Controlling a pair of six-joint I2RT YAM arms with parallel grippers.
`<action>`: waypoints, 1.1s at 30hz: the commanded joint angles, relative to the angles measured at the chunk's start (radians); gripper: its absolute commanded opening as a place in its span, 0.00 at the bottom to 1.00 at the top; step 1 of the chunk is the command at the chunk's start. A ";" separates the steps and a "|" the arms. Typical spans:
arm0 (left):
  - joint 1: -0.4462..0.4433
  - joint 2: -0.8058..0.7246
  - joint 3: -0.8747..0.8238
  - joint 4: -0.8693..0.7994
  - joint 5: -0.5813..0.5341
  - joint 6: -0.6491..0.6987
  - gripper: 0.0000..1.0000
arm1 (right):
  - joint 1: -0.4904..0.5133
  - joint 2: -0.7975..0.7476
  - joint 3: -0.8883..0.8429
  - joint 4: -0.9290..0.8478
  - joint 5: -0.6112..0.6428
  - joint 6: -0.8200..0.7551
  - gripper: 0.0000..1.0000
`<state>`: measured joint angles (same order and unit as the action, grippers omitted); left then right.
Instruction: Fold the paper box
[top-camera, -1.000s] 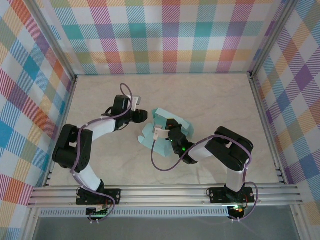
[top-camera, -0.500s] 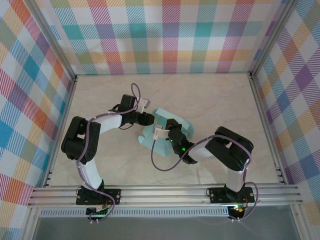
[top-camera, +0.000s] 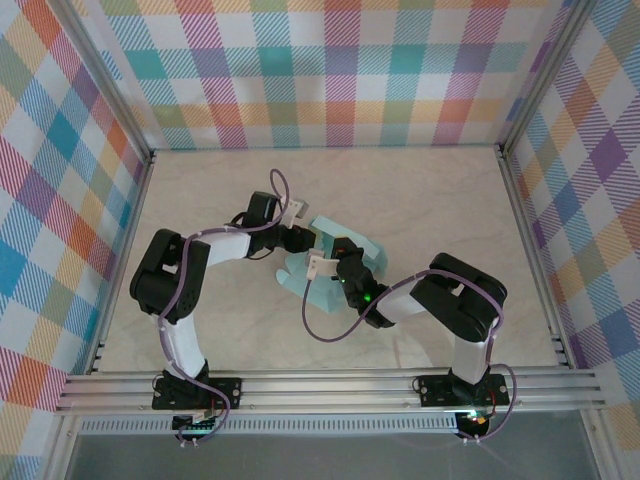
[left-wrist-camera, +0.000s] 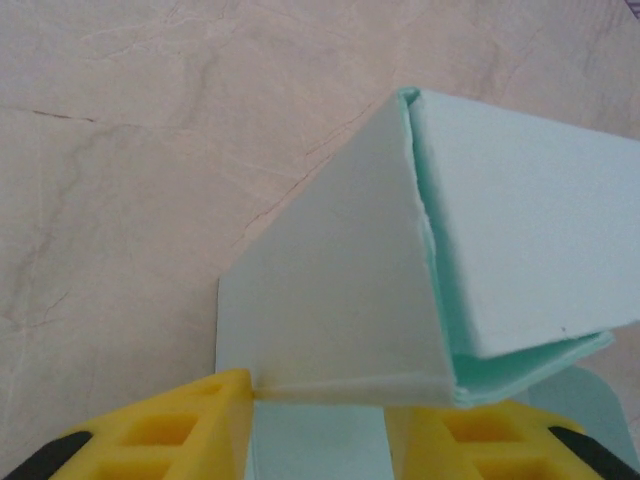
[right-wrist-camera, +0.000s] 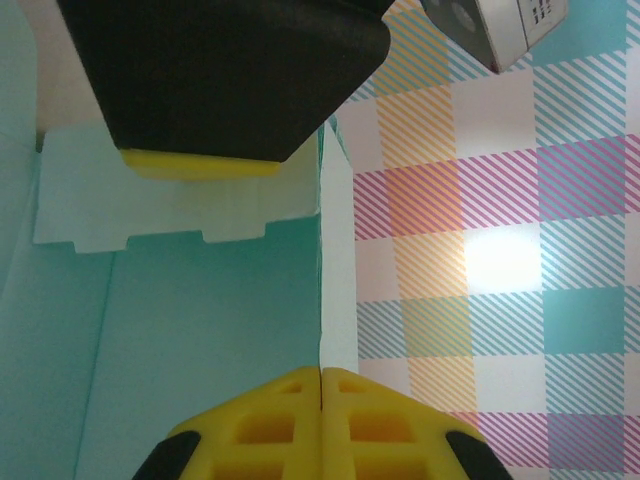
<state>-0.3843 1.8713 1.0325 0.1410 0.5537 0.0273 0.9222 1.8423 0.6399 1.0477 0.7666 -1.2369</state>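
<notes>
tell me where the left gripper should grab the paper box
Probably the raised flap on the paper box's left side, coming in from the left. It stands as thin card with its lower edge lying between the left gripper's open fingers, so they can straddle it. The right gripper pinches another wall.

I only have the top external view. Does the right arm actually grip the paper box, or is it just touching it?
Observer: In the right wrist view, the right gripper has its fingers pinched shut on a thin upright wall of the paper box.
Operator: And the left one?
Observer: In the left wrist view, the left gripper has its fingers spread apart. The lower edge of a raised flap sits between them, unclamped.
</notes>
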 joint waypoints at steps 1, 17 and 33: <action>-0.020 0.014 -0.022 0.069 0.018 0.002 0.37 | -0.002 0.002 0.009 -0.062 -0.012 0.033 0.00; -0.053 0.020 -0.066 0.215 -0.161 -0.079 0.39 | 0.012 -0.019 0.010 -0.134 -0.038 0.092 0.00; -0.076 0.045 -0.023 0.214 -0.145 -0.110 0.22 | 0.020 -0.035 0.020 -0.207 -0.051 0.134 0.00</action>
<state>-0.4385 1.8946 0.9791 0.3210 0.4053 -0.0669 0.9241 1.8091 0.6582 0.9360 0.7662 -1.1427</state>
